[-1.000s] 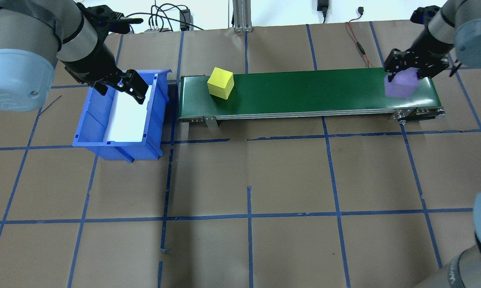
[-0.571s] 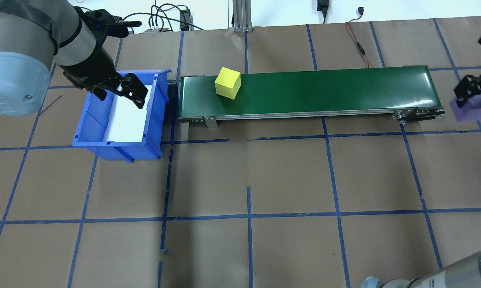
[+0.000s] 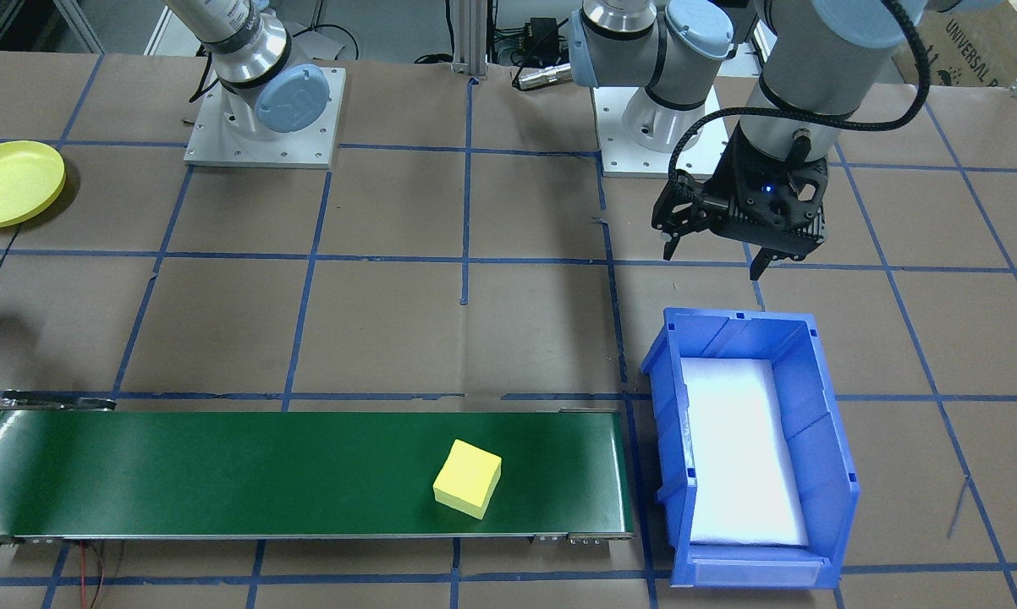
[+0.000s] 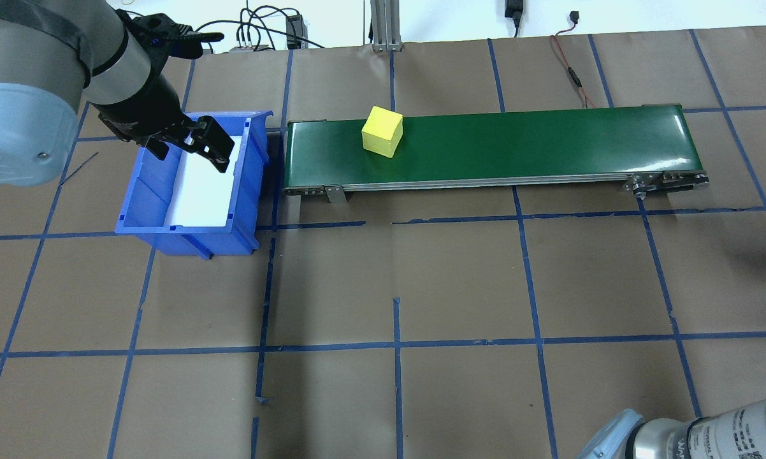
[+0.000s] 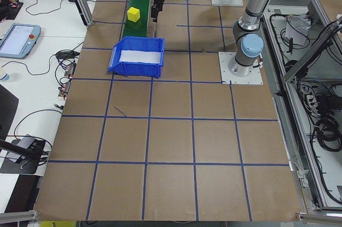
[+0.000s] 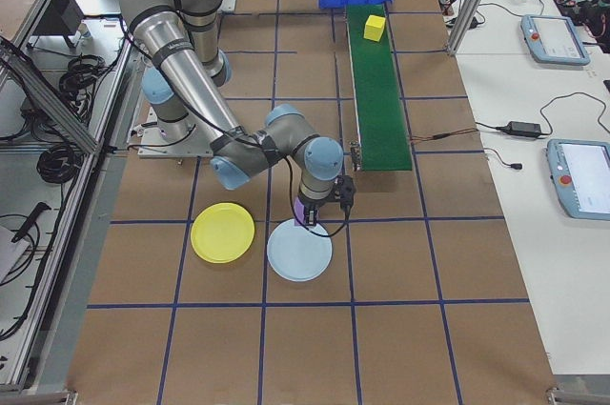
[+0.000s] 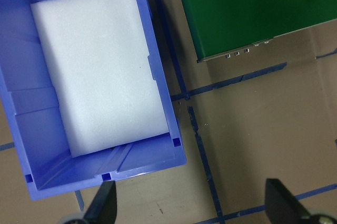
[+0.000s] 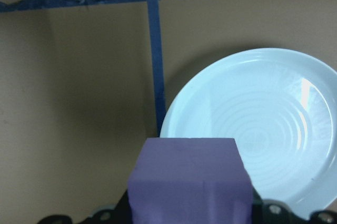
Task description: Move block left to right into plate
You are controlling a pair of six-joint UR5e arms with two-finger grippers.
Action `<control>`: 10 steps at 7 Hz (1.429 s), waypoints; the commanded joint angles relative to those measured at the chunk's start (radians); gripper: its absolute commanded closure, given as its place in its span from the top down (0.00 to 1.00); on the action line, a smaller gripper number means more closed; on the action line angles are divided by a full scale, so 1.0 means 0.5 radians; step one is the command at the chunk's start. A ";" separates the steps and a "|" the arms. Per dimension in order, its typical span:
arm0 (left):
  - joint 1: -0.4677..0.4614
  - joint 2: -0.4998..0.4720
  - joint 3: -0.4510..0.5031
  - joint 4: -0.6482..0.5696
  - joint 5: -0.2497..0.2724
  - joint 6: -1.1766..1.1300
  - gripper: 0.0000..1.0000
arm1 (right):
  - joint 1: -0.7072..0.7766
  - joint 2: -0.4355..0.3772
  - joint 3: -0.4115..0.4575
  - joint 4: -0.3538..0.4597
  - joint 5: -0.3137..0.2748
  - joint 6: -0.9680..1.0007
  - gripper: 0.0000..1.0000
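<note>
**Purple block held above the pale blue plate; left gripper spread over the bin**

Right gripper [image 6: 322, 215]: black, two-fingered, pointing down, clamped on a matte purple block [image 8: 189, 181] with flat faces and crisp edges. Block raised off the paper, over the near rim of a glossy pale blue plate [image 8: 261, 145], round, with concentric ridges and a bright highlight. Fingers mostly hidden behind the block in the wrist view; only dark housing visible at the lower corners. Yellow plate [image 6: 222, 232], round and smooth, just beside the blue one, on the side toward the robot base.

Left gripper [image 3: 713, 249]: black, fingers spread wide, nothing between them, hanging beside the robot-side end of a blue bin [image 3: 827, 448]. Two dark fingertips [image 7: 103, 207] visible at the lower edge of the wrist view, well apart. Bin of moulded plastic, rectangular, with ribbed walls and a white foam sheet [image 7: 99, 67], finely grained, covering most of its floor.

Green conveyor belt [image 4: 523, 143]: long, smooth, slightly glossy, on a metal frame, one end just beside the bin. Yellow block [image 4: 382, 131], matte cube, resting on the belt nearer the bin end, turned slightly askew to the belt edges.

Table [image 4: 459, 287]: brown paper surface, slightly creased, divided into squares by blue tape [image 4: 397, 344], torn in places.
</note>
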 commanded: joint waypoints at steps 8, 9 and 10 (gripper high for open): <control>-0.005 0.009 0.000 -0.007 -0.008 0.002 1.00 | 0.264 -0.041 -0.121 -0.063 0.171 0.323 1.00; -0.005 0.012 0.000 -0.011 -0.008 0.002 1.00 | 0.515 -0.050 -0.133 -0.047 0.171 0.516 1.00; -0.005 0.012 0.000 -0.011 -0.005 0.005 1.00 | 0.745 -0.047 -0.100 0.096 0.165 0.709 1.00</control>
